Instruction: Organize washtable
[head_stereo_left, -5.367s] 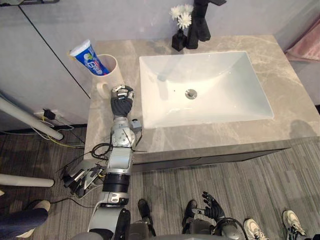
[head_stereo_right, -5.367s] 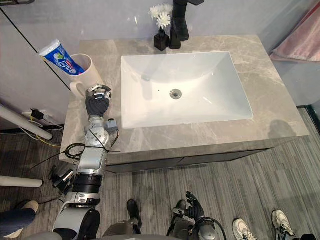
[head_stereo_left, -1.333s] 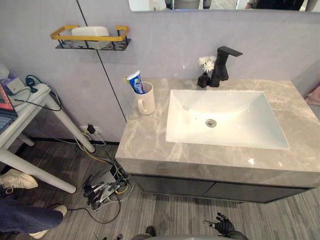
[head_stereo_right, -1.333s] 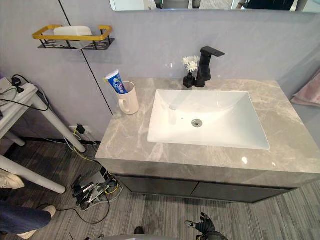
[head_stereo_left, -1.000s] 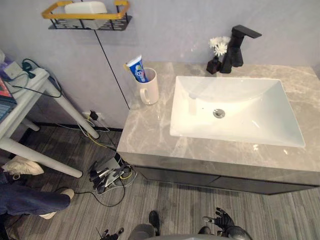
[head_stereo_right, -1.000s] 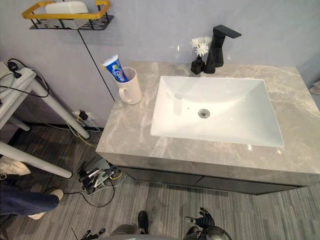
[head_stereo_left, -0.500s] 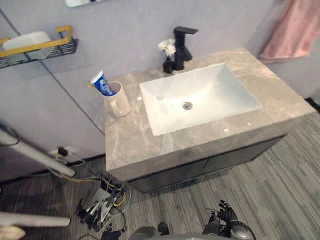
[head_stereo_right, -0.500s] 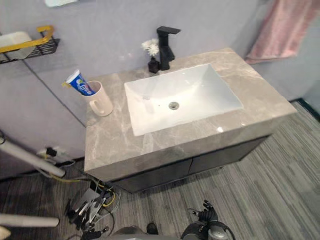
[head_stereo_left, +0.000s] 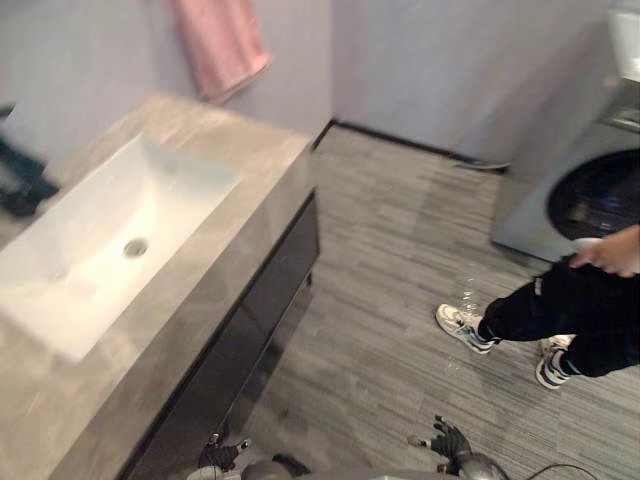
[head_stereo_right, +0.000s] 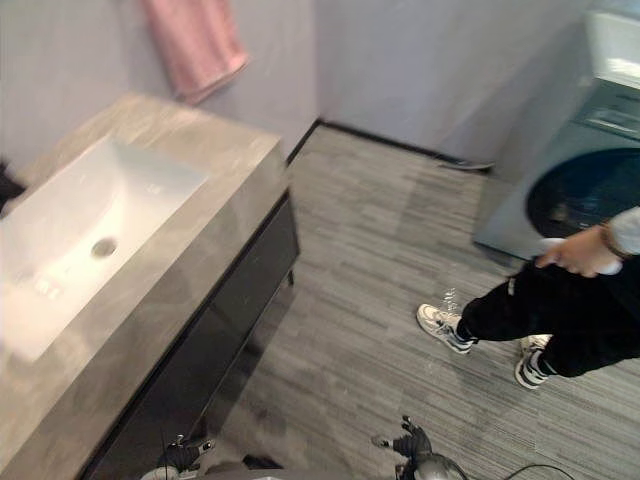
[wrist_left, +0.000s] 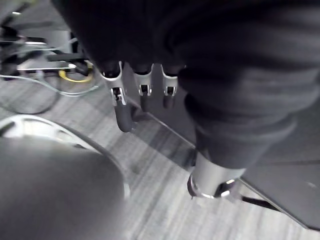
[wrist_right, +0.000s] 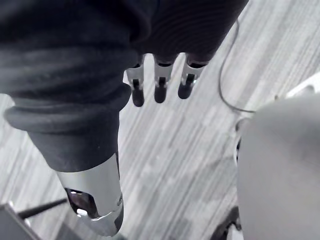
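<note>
One grey marble desk (head_stereo_left: 262, 172) along the left, white sink (head_stereo_left: 70, 260) set into it, drain (head_stereo_left: 136, 247) mid-basin. Dark cabinet front (head_stereo_left: 255, 310) beneath. Pink towel (head_stereo_left: 218, 45) on the wall behind the far end. Grey striped floor (head_stereo_left: 380, 230) to the right; washing machine (head_stereo_left: 590, 190) in the far corner, person (head_stereo_left: 570, 310) in black trousers and pale shoes just beside it. Low over the floor, left robot hand (wrist_left: 122, 112) and right robot hand (wrist_right: 160, 90): fingers straight, relaxed, holding nothing.

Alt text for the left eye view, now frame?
A marble washtable with a white sink runs along the left, a pink towel on the wall behind. At right a person stands by a washing machine; the left hand and right hand hang open below.
</note>
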